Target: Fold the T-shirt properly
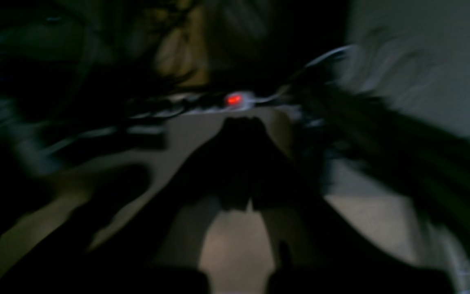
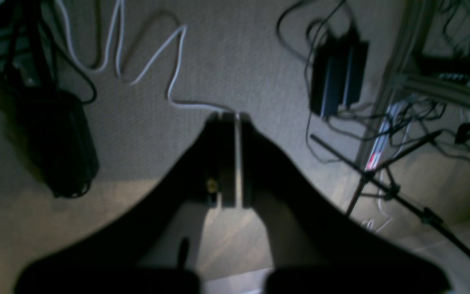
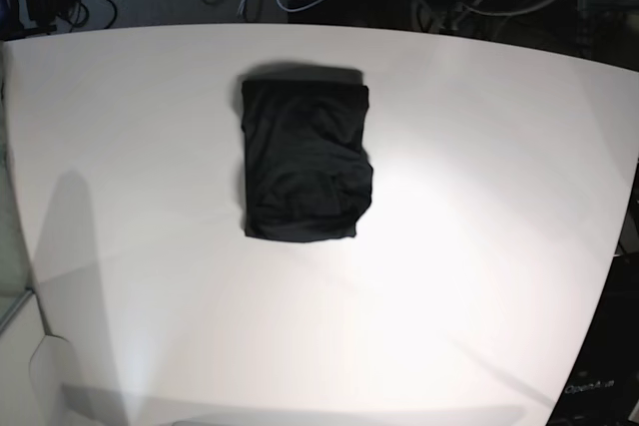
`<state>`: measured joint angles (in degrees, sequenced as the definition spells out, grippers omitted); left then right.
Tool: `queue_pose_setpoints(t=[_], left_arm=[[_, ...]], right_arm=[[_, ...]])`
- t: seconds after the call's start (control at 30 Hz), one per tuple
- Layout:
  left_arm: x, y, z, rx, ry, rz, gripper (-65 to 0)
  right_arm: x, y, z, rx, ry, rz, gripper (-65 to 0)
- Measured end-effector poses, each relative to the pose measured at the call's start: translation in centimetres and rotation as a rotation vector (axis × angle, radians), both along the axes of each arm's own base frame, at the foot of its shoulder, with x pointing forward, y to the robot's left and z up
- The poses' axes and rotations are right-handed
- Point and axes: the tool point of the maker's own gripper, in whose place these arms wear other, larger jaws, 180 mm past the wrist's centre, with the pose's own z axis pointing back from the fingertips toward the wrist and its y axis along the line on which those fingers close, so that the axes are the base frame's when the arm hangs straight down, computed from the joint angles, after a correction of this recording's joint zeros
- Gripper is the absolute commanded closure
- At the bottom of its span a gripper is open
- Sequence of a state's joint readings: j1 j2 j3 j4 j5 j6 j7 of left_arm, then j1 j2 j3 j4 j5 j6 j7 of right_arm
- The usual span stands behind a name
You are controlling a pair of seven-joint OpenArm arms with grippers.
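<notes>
The black T-shirt (image 3: 305,162) lies folded into a compact upright rectangle on the white table (image 3: 479,197), a little left of its middle. Neither arm shows in the base view. In the left wrist view, which is dark and blurred, my left gripper (image 1: 241,122) is shut with nothing between its fingers, pointing at a cluttered floor. In the right wrist view my right gripper (image 2: 229,118) is shut and empty, hanging over carpet. The shirt appears in neither wrist view.
Below the right gripper lie a white cable (image 2: 149,57), a black power brick (image 2: 337,77), a dark bag (image 2: 61,143) and a stand's legs (image 2: 398,196). A power strip with a red light (image 1: 233,99) shows in the left wrist view.
</notes>
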<state>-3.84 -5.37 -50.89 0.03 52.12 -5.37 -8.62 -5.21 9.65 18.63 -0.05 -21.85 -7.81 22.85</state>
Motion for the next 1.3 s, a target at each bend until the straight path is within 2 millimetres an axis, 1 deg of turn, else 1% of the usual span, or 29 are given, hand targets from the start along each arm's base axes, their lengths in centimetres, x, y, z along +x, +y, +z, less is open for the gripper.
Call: queue_pose_setpoints(t=[0.07, 0.13, 0.17, 0.27, 0.43, 0.53, 0.6, 0.7, 0.77, 0.83, 0.9, 0.97, 1.1, 1.23, 1.3], left_arm=[[-1.1, 0.2, -0.2, 0.012, 0.056, 0.002, 0.0], [-1.6, -0.1, -0.3, 0.011, 0.079, -0.012, 0.0], [-1.3, -0.2, -0.3, 0.012, 0.075, -0.035, 0.0], [-0.7, -0.8, -0.3, 0.013, 0.067, -0.079, 0.0], [-0.9, -1.9, -0.4, 0.006, 0.073, -0.131, 0.0], [-0.9, -2.8, -0.4, -0.013, 0.074, -0.147, 0.0], [-0.9, -2.7, -0.4, -0.009, 0.071, -0.143, 0.0], [-0.9, -1.9, -0.4, 0.003, 0.072, -0.14, 0.0], [-0.9, -1.6, -0.4, 0.009, 0.071, -0.138, 0.0], [-0.8, -1.6, -0.4, 0.009, 0.071, -0.138, 0.0], [-0.8, -1.7, -0.4, 0.006, 0.07, -0.138, 0.0], [-0.8, -1.8, -0.4, 0.004, 0.07, -0.139, 0.0], [-0.8, -1.5, -0.3, 0.003, 0.066, -0.093, 0.0], [-0.8, -0.8, -0.3, 0.003, 0.064, -0.052, 0.0], [-0.7, -0.2, -0.2, 0.015, 0.061, -0.039, 0.0]], right_arm=[[0.4, 0.1, -0.1, -0.001, 0.014, -0.012, 0.0], [0.8, -0.2, 0.0, -0.044, 0.005, -0.008, 0.0], [1.0, -0.4, 0.2, -0.077, 0.001, -0.006, 0.0], [0.9, -0.2, 0.2, -0.096, 0.001, -0.003, 0.0], [1.6, 0.0, 0.3, -0.102, -0.013, -0.002, 0.0], [1.9, -0.5, 0.6, -0.155, -0.02, 0.003, 0.0], [1.8, -0.6, 0.7, -0.16, -0.018, 0.003, 0.0], [1.5, -0.5, 0.7, -0.159, -0.013, 0.003, 0.0], [1.4, 0.0, 0.5, -0.148, -0.014, 0.0, 0.0], [1.7, 1.1, 0.3, -0.105, -0.038, 0.007, 0.0], [2.0, 2.4, 0.4, -0.06, -0.102, 0.037, 0.0], [1.2, 2.9, 0.6, -0.038, -0.128, 0.053, 0.0], [-0.5, 3.0, 0.4, -0.017, -0.086, 0.033, 0.0], [0.5, 4.1, -0.2, 0.061, -0.078, 0.01, 0.0], [0.9, 4.3, -0.2, 0.072, -0.085, 0.011, 0.0]])
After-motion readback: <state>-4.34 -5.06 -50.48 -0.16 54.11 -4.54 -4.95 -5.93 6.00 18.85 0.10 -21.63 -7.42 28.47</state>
